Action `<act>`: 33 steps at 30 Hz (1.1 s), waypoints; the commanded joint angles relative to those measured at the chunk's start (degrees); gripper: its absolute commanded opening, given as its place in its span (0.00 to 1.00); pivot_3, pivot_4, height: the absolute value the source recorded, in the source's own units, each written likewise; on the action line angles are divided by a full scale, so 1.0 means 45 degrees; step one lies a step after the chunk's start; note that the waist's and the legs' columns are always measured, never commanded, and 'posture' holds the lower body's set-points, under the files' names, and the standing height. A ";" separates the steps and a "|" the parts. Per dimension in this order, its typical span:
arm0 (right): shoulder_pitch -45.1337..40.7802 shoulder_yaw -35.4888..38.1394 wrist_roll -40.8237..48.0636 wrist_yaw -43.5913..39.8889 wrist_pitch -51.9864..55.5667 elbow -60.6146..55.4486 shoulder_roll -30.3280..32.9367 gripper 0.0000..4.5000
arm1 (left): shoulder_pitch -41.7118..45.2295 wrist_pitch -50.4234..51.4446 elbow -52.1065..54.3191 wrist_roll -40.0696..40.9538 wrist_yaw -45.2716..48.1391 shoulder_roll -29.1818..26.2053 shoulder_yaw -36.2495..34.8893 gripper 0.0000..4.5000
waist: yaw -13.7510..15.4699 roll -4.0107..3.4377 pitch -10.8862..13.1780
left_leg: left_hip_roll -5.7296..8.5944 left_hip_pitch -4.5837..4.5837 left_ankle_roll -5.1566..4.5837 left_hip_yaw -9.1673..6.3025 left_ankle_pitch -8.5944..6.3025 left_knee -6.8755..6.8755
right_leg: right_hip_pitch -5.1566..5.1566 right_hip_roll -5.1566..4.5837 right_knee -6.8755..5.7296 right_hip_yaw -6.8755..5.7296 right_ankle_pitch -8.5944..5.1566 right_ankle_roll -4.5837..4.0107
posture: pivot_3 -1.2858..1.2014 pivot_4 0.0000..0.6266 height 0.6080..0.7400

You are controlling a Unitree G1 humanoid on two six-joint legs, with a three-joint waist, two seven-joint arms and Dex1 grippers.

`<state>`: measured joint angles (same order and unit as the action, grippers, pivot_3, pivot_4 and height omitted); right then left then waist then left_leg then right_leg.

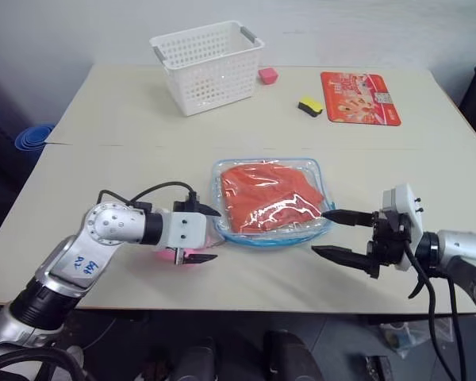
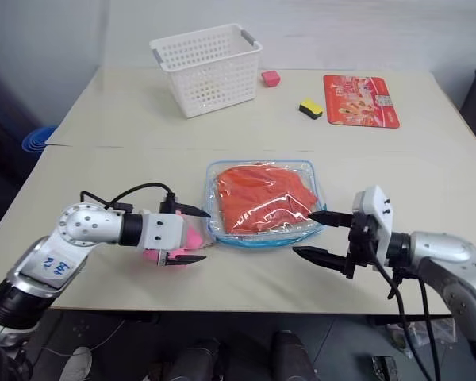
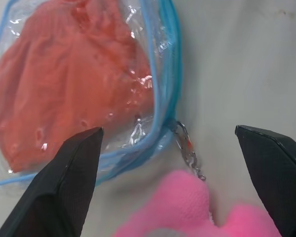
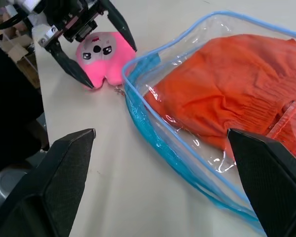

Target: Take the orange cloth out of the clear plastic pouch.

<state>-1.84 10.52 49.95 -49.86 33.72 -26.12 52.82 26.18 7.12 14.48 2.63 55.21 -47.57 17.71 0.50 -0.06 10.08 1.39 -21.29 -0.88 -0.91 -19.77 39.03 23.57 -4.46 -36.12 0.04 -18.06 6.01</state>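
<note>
The desk (image 1: 127,119) carried all items, with the work set near its front edge, presumably so both arms could reach it. At the far side stood a white lattice basket (image 1: 209,65), well apart from the work and playing no part in it, as did a flat red printed card (image 1: 359,98), a small yellow and black block (image 1: 310,106) and a small pink cube (image 1: 268,75) beside the basket.

The clear plastic pouch (image 1: 317,171) lay flat near the front centre, its light blue zipper edge running round the rim. The orange cloth (image 1: 266,194) was wholly inside it, folded and filling most of the pouch; extraction had not been achieved.

The left tool (image 1: 198,233) sat just beside the pouch's left corner, jaws spread wide and holding nothing. Its position suggested an intent to take the zipper pull or pin that corner. The right tool (image 1: 341,233) stood at the pouch's right front corner, jaws likewise spread and empty, upper fingertip at or just short of the plastic; contact could not be confirmed. Flanking placement appeared suited to bracing one side while opening the other.

A small pink plush toy (image 4: 102,55) lay under the left tool, joined to the pouch by a short chain (image 3: 186,151); it risked being gripped by mistake.
</note>
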 commanded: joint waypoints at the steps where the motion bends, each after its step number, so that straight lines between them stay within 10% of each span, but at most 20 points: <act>1: 0.0877 0.0631 -0.0216 0.0340 -0.0116 -0.1225 -0.0263 0.99 | 0.0290 -0.0464 -0.0431 -0.0348 -0.0211 0.0819 0.0140 1.00 | 0.0092 0.0000 0.0000 | 0.0002 -0.0002 -0.0005 0.0002 0.0000 0.0002 | 0.0000 0.0000 0.0001 0.0003 0.0003 0.0005 | 0.52 0.24 1.00; 11: 0.2154 0.1011 -0.1253 0.0628 -0.0592 -0.1624 -0.0895 0.99 | 0.0618 -0.0869 -0.1466 -0.1431 -0.1240 0.2576 0.0106 1.00 | 0.0190 0.0009 0.0003 | 0.0007 0.0000 -0.0013 0.0008 -0.0004 0.0014 | -0.0002 0.0005 -0.0007 0.0003 0.0007 0.0013 | 0.52 0.24 1.00; 25: 0.2762 0.0441 -0.2847 0.0323 -0.1410 -0.1510 -0.1173 1.00 | 0.0623 -0.0253 -0.1254 -0.0905 -0.1218 0.3306 -0.0436 0.03 | 0.0198 0.0013 0.0005 | 0.0010 0.0010 -0.0008 0.0009 0.0000 0.0020 | -0.0001 0.0007 -0.0039 0.0004 0.0007 0.0014 | 0.52 0.24 1.00; 28: 0.2657 0.0144 -0.3434 0.0217 -0.1725 -0.1413 -0.1157 1.00 | 0.0550 0.0742 -0.0879 -0.0230 -0.1343 0.3633 -0.0910 0.01 | 0.0192 0.0012 0.0005 | 0.0010 0.0012 -0.0008 0.0009 0.0000 0.0021 | 0.0001 0.0007 -0.0049 0.0005 0.0007 0.0013 | 0.52 0.24 1.00; 33: 0.2137 -0.0834 -0.5493 0.0180 -0.3163 -0.1212 -0.1033 0.70 | 0.0476 0.2487 -0.0244 0.0887 -0.1835 0.4325 -0.1818 0.00 | 0.0179 0.0013 0.0005 | 0.0014 0.0013 -0.0008 0.0010 0.0000 0.0030 | 0.0003 0.0007 -0.0063 0.0007 0.0007 0.0013 | 0.52 0.24 1.00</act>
<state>8.03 7.01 27.09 -48.78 21.91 -31.09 47.78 28.44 17.11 10.92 4.78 47.74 -28.17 11.07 1.31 0.00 10.10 1.45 -21.21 -0.89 -0.86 -19.76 39.17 23.59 -4.42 -36.41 0.07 -18.03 6.07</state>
